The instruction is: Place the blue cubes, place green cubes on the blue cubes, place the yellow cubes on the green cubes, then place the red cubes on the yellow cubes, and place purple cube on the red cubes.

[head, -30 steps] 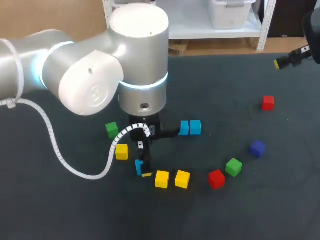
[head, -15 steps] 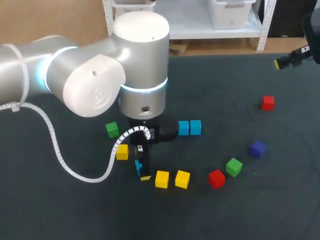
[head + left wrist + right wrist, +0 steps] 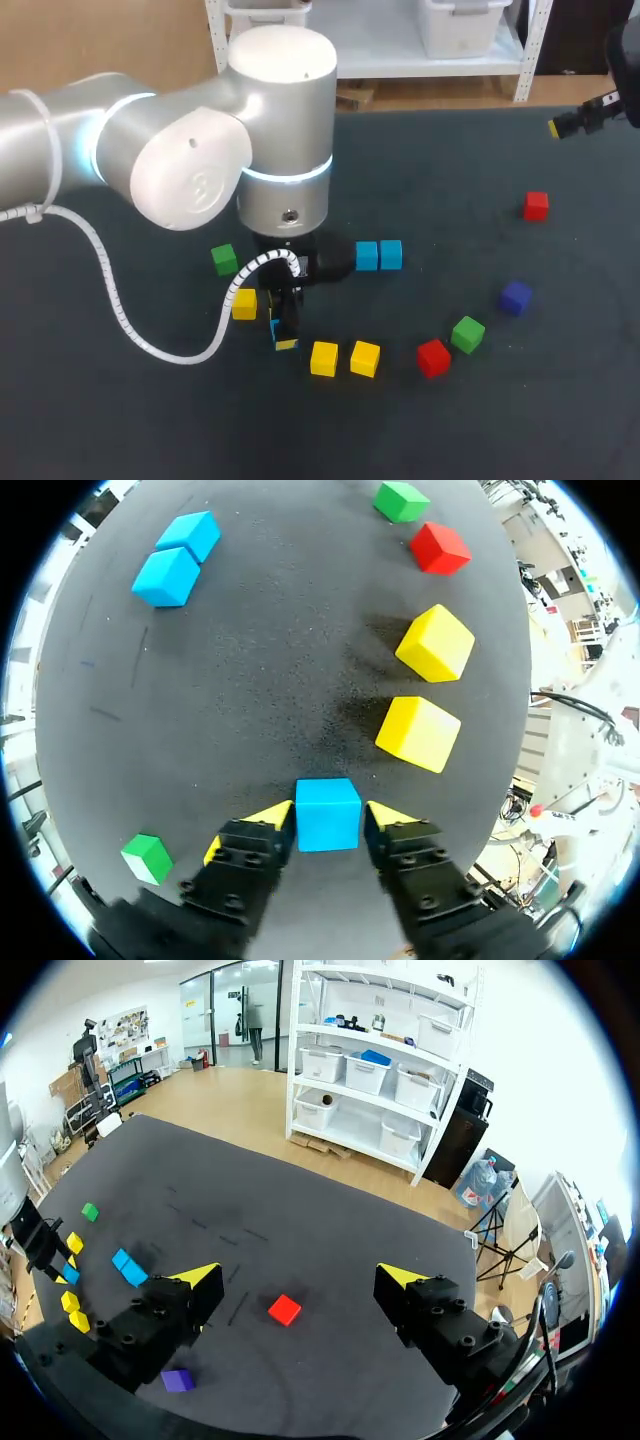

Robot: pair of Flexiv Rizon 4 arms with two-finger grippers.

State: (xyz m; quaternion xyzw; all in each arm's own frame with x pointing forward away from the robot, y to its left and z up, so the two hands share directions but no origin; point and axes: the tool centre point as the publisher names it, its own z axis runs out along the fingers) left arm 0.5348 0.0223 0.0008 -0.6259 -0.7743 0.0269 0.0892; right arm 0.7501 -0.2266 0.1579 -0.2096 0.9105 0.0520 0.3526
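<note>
The left gripper (image 3: 328, 818) is closing on a blue cube (image 3: 328, 814), with a yellow tip beside each of two opposite sides. I cannot tell whether the cube rests on the table (image 3: 150, 420) or sits just above it. The cube lies square between the fingers with one face flat toward the wrist camera, and being a cube it has no long axis.

Just beside the cube between the fingers, off the outer side of one finger, lies the first yellow cube (image 3: 418, 733), near but not touching. The second yellow cube (image 3: 436, 643) is just past it. Farther along the same way are a red cube (image 3: 439, 548) and a green cube (image 3: 401, 500).

Ahead of the cube between the fingers and well apart from it, a blue pair (image 3: 177, 560) lies touching, its long axis running across the table in the head view. On the other side of the cube between the fingers are a third yellow cube (image 3: 244, 304) and a second green cube (image 3: 148, 858).

A purple cube (image 3: 516, 297) and a second red cube (image 3: 536, 205) lie well away from the cube between the fingers. The right gripper (image 3: 297, 1278) hangs far from it, jaws spread wide and holding nothing
</note>
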